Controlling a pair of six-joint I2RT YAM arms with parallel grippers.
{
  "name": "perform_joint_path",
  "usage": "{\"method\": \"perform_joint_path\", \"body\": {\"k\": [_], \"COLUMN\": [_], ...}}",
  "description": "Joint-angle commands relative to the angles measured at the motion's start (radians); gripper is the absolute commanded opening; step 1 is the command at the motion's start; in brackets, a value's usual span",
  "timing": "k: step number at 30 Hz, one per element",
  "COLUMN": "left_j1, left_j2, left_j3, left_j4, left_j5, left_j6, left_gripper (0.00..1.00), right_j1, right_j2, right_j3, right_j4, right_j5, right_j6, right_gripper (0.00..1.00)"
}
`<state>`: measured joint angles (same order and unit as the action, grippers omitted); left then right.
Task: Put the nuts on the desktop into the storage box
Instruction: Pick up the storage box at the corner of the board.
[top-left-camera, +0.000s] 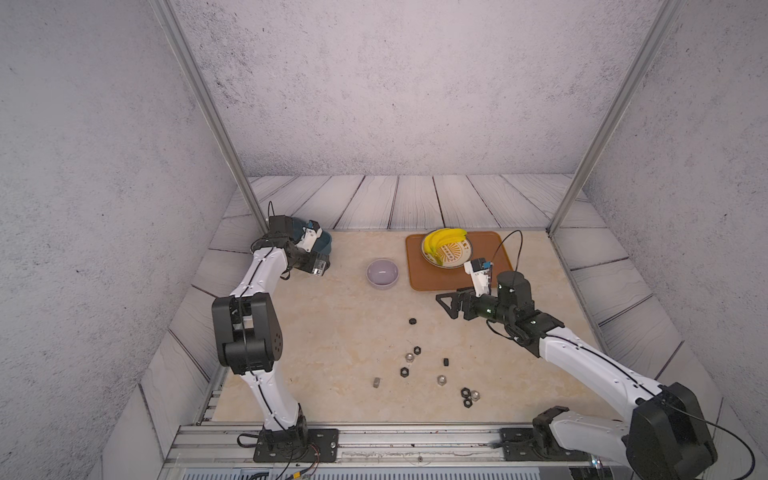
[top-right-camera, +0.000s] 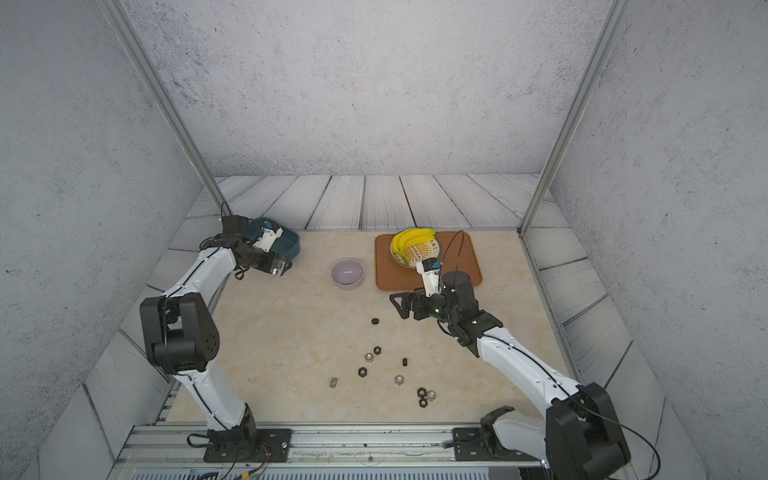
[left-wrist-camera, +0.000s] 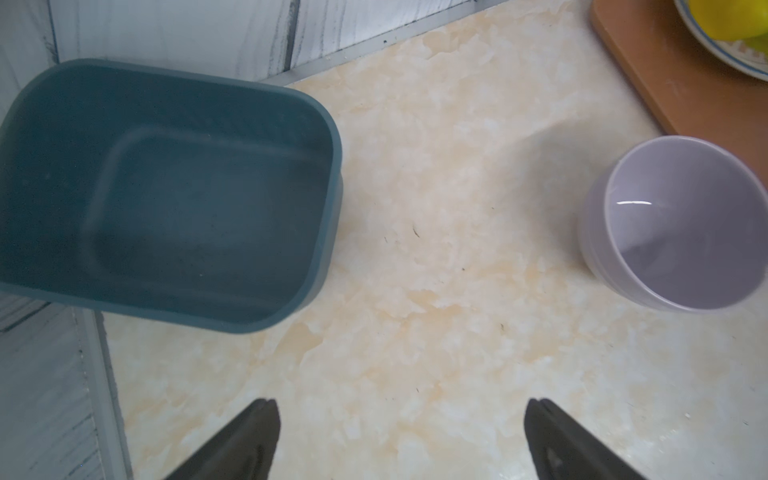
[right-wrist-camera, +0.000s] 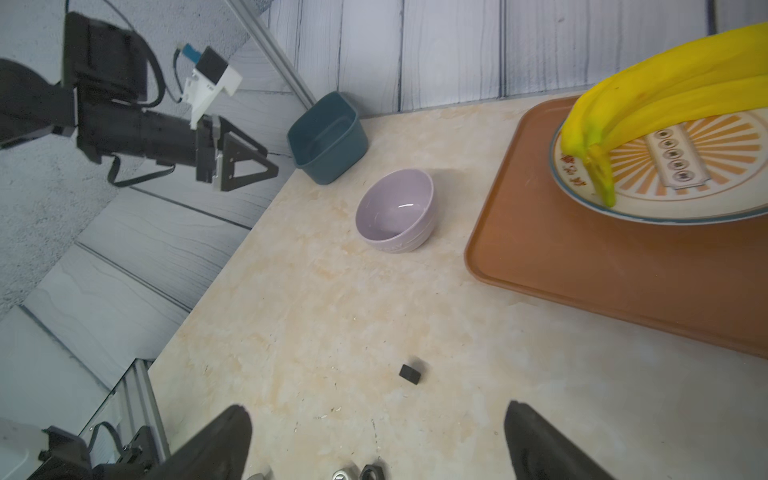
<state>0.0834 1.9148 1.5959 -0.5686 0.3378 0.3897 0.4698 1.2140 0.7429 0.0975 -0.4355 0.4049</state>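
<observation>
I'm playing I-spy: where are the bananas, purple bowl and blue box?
bananas (right-wrist-camera: 665, 87), right wrist view, yellow skin.
purple bowl (top-left-camera: 382, 272), a top view, inside bottom.
blue box (left-wrist-camera: 199, 208), left wrist view, inner floor.

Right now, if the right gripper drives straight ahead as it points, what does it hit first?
Likely the bowl, nearly dead ahead of the right gripper; height is unclear, so it might clear the rim.
</observation>
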Motion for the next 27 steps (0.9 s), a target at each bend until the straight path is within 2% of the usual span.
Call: {"method": "perform_joint_path", "body": {"k": [1, 9, 10, 13, 21, 27], "left_j1": [0.008, 0.009, 0.010, 0.010, 0.009, 0.008], "left_j2": [0.081, 0.279, 0.307, 0.372, 0.428, 0.433], "left_j3": [0.108, 0.299, 0.326, 0.392, 0.417, 0.417], "left_j4": [-0.040, -0.091, -0.106, -0.153, -0.199, -0.216], "left_j5": [-0.009, -0.063, -0.067, -0.082, -0.040, -0.039], "left_j6": [0.030, 0.034, 0.035, 0.029, 0.040, 0.047], "left_gripper": [1.00, 0.91, 0.87, 0.61, 0.42, 0.17], "right_j1": [0.035, 0.072, 0.077, 0.087, 0.112, 0.121], "right_j2": [0.025, 0.062, 0.065, 0.071, 0.096, 0.101], "right_j3": [0.044, 0.058, 0.062, 0.062, 0.063, 0.065], "right_j4": [0.060, 0.035, 0.028, 0.023, 0.033, 0.034], "right_j5": [-0.021, -0.015, -0.014, -0.014, -0.015, -0.008], "right_j6": [0.009, -0.011, -0.017, -0.020, -0.011, -0.005], "right_gripper": [0.99, 0.99, 0.99, 0.99, 0.99, 0.99]}}
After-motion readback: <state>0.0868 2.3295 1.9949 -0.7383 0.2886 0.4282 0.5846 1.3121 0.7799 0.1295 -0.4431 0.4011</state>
